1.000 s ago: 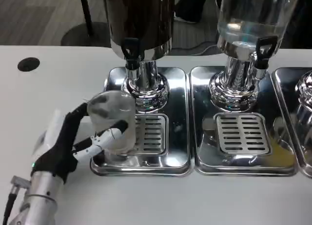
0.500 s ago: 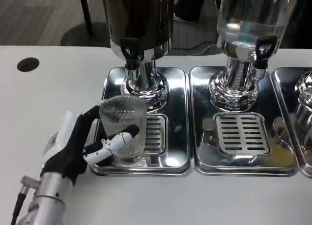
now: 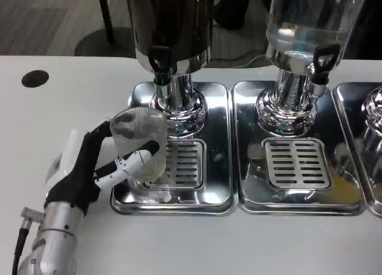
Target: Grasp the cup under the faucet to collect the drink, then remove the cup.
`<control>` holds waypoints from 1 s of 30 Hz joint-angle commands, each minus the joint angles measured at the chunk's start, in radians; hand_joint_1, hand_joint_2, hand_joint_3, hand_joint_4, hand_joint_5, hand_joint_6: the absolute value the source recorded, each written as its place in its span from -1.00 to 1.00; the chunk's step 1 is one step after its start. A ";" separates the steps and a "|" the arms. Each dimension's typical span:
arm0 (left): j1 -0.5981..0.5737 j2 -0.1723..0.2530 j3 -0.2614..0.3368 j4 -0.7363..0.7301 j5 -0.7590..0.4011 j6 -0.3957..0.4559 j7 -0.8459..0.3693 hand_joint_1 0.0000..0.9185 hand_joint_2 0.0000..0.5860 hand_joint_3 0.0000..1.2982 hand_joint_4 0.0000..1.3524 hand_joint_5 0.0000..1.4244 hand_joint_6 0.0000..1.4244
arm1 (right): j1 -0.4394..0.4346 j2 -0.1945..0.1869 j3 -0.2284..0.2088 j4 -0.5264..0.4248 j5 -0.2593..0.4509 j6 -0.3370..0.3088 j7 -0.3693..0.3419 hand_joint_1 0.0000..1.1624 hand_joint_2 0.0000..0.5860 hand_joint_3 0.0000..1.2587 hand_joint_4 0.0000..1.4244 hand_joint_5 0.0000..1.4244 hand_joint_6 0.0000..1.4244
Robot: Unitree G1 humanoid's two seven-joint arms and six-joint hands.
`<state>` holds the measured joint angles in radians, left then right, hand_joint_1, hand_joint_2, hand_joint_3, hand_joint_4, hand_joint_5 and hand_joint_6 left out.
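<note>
White bench (image 3: 71, 114) is carrying chrome drip trays (image 3: 221, 194); the left hand (image 3: 89, 167) is gripping the clear cup (image 3: 142, 144), seemingly tilted, near the dark dispenser's faucet (image 3: 160, 63).

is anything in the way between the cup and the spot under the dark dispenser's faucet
Nothing visible blocks it. The left hand holds the cup over the left edge of the drip tray. The faucet sits up and to the right of the cup, with only the bare grate below it and the dispenser's chrome base behind.
</note>
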<state>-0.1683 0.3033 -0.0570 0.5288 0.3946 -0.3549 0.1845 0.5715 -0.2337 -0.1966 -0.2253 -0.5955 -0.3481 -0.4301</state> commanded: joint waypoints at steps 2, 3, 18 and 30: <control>-0.047 -0.016 -0.009 0.046 -0.005 -0.022 0.033 -0.28 -0.09 -0.34 -0.42 -0.70 -0.87 | 0.010 0.003 -0.018 -0.018 0.014 -0.015 -0.002 -0.19 0.89 -0.79 -0.87 -0.96 -1.00; -0.051 -0.018 -0.013 0.053 -0.002 -0.023 0.035 -0.28 -0.09 -0.34 -0.42 -0.70 -0.87 | 0.010 0.003 -0.019 -0.019 0.015 -0.015 -0.002 -0.19 0.89 -0.79 -0.87 -0.96 -1.00; -0.062 -0.035 -0.102 0.079 0.032 -0.027 0.075 -0.28 -0.09 -0.34 -0.43 -0.70 -0.87 | 0.004 -0.001 -0.029 -0.001 0.032 -0.015 0.000 -0.19 0.89 -0.79 -0.87 -0.96 -1.00; -0.062 -0.032 -0.100 0.093 0.009 -0.033 0.070 -0.33 -0.16 -0.44 -0.71 -0.73 -0.89 | -0.007 -0.002 -0.030 0.004 0.036 -0.012 0.002 -0.19 0.89 -0.79 -0.87 -0.96 -1.00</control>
<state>-0.2273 0.2730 -0.1516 0.6084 0.4036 -0.3719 0.2568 0.5657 -0.2340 -0.2166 -0.2333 -0.5640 -0.3493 -0.4301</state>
